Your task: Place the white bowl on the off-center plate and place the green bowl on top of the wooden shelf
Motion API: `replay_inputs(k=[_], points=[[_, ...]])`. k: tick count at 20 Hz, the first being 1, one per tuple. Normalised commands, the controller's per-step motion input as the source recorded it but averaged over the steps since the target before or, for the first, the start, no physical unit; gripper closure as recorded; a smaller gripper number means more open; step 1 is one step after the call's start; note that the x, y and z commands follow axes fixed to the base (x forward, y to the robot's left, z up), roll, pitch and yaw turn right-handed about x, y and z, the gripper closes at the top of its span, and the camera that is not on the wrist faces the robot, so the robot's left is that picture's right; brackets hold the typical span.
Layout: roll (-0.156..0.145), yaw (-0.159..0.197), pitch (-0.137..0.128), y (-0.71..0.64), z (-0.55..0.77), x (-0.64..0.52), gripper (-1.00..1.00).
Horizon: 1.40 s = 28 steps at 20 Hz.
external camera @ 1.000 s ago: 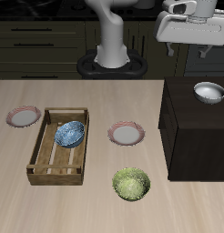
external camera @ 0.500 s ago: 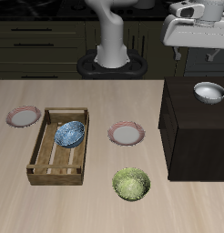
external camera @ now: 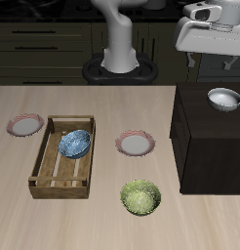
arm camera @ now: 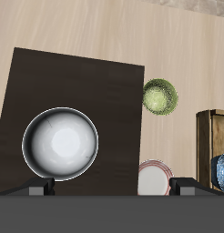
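Note:
The white bowl (external camera: 224, 98) (arm camera: 60, 143) sits on the flat top of the dark wooden shelf (external camera: 205, 137) (arm camera: 86, 82). My gripper (external camera: 210, 61) (arm camera: 112, 187) hangs high above the shelf, a little behind the white bowl, open and holding nothing. The green bowl (external camera: 140, 197) (arm camera: 159, 96) rests on the table near the front edge, beside the shelf. The off-center plate (external camera: 24, 124), white with a pinkish-red rim, lies at the left end of the table, left of the crate; it does not show in the wrist view.
A look-alike plate (external camera: 135, 145) (arm camera: 155, 177) lies mid-table between the shelf and a light-wood slatted crate (external camera: 61, 156) (arm camera: 214, 136). The crate holds a blue-patterned bowl (external camera: 76, 144) (arm camera: 221, 171). Dark cabinets and the robot's base (external camera: 119, 66) stand behind the table.
My gripper has drifted slightly sideways above the shelf. The bowls and plates have not moved.

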Motion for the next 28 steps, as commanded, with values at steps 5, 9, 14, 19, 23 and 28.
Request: replay_inputs(k=[5, 9, 14, 19, 23, 28], points=[[0.002, 0.015, 0.008, 0.08, -0.1, 0.06, -1.0], [-0.004, -0.011, 0.028, 0.05, -0.24, 0.06, -1.0], [0.02, -0.01, 0.031, 0.05, -0.21, 0.0, -1.0], [0.002, -0.017, 0.027, 0.04, -0.17, -0.07, -1.0], [0.012, -0.005, 0.03, 0.01, -0.26, 0.0, -1.0], [-0.007, 0.008, 0.016, -0.04, -0.2, -0.01, -1.0]])
